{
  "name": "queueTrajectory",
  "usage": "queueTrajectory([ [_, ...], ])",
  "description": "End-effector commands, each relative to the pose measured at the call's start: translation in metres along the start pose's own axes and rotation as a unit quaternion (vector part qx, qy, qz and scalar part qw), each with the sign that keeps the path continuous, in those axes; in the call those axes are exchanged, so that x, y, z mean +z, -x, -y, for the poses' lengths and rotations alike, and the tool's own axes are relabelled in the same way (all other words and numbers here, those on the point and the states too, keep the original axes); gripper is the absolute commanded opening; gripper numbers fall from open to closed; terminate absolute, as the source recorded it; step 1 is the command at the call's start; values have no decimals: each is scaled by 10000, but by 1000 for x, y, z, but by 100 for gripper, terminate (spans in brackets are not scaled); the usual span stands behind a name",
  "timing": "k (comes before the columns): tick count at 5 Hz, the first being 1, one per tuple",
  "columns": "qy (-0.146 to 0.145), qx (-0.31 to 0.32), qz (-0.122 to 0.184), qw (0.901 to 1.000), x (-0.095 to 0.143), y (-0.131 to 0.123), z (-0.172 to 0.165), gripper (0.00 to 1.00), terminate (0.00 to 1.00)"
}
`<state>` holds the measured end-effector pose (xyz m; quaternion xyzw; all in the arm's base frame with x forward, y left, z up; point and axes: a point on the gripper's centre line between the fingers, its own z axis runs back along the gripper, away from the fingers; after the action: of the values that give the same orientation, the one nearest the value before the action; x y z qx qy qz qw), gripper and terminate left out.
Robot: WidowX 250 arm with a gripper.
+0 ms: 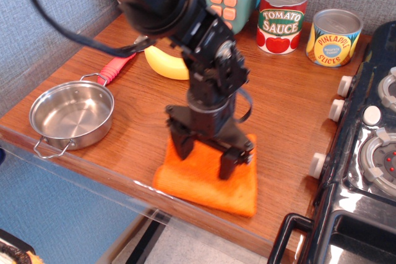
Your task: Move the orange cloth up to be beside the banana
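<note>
At the near edge of the wooden counter (284, 91), toward 6 o'clock in the view, the orange cloth (207, 174) lies flat with its front border close to the drop-off. The gripper (205, 160) stands directly over it, fingers pointing down and spread apart, both tips on or just above the fabric; actual contact cannot be confirmed. No fabric is seen gathered between the fingers.

The banana (166, 64) lies at about 11 o'clock from the cloth, well apart from it and partly hidden by the arm. A red-handled spoon (116, 66) lies just to the 9 o'clock side of the banana, and a steel pan (71, 114) sits at 9 o'clock from the cloth.

Recommended procedure, as a judgement from this view:

1. Press both fingertips firmly into the cloth, or close them to pinch a ridge of fabric. A loose hold will let the cloth slip.
2. Draw the cloth toward 11–12 o'clock, away from the counter edge.
3. Keep the travel low and steady so that the fabric does not fold under itself.
4. Stop with the cloth just beside the banana, on its 3 o'clock or 6 o'clock side, not on top of it.
5. Keep the arm clear of the banana, which may roll if struck.

The tomato sauce can (282, 17) and pineapple can (334, 36) at 1 o'clock are outside the expected path.
</note>
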<state>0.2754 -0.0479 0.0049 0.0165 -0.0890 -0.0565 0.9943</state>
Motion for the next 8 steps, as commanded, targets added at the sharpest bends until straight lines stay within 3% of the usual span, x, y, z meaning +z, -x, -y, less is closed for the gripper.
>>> queueTrajectory([
  [1,453,-89,97,9989,-29,-60,6,100,0],
  [2,472,-245,232,9983,-27,-104,12,100,0],
  [3,426,-379,423,9975,-18,-132,16,100,0],
  [4,475,-429,539,9965,-14,-148,19,100,0],
  [5,539,-468,541,9960,-11,-145,20,100,0],
  [7,855,-521,1017,9898,46,-158,17,100,0],
  [8,793,-660,1187,9876,77,-163,17,100,0],
])
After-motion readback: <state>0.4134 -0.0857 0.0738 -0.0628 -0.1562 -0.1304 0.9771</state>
